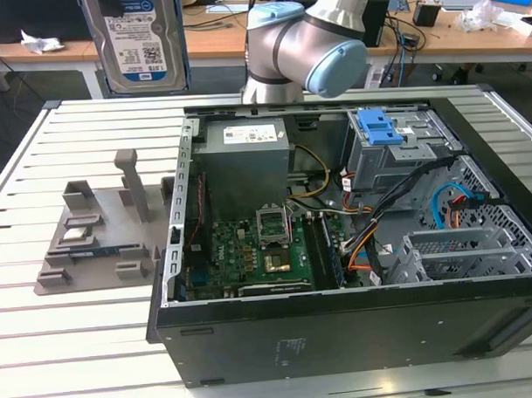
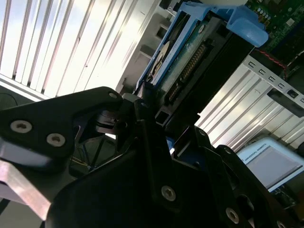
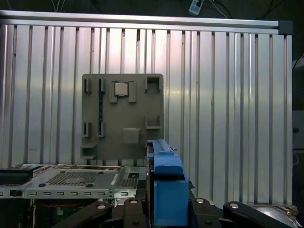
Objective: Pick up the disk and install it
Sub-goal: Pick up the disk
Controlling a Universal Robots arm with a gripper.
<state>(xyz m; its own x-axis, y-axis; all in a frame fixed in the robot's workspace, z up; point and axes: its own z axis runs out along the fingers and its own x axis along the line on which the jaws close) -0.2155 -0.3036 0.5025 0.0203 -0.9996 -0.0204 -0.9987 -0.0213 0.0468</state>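
The disk (image 1: 138, 37), a silver hard drive with a blue-and-white label in a blue carrier bracket, hangs upright high above the slatted table at the exterior view's upper left. In the second wrist view my gripper (image 2: 159, 116) is shut on the disk (image 2: 190, 52), its black fingers clamped on one end of the blue frame. In the first wrist view the disk's blue carrier edge (image 3: 165, 185) stands up between the gripper's black parts, above a grey fixture plate (image 3: 122, 116).
An open computer case (image 1: 341, 336) lies on the table, with a motherboard (image 1: 259, 252), a grey power supply box (image 1: 245, 152) and a metal drive cage topped by a blue clip (image 1: 377, 125). The grey fixture (image 1: 101, 231) stands beside the case, on the exterior view's left. The arm (image 1: 304, 49) rises behind the case.
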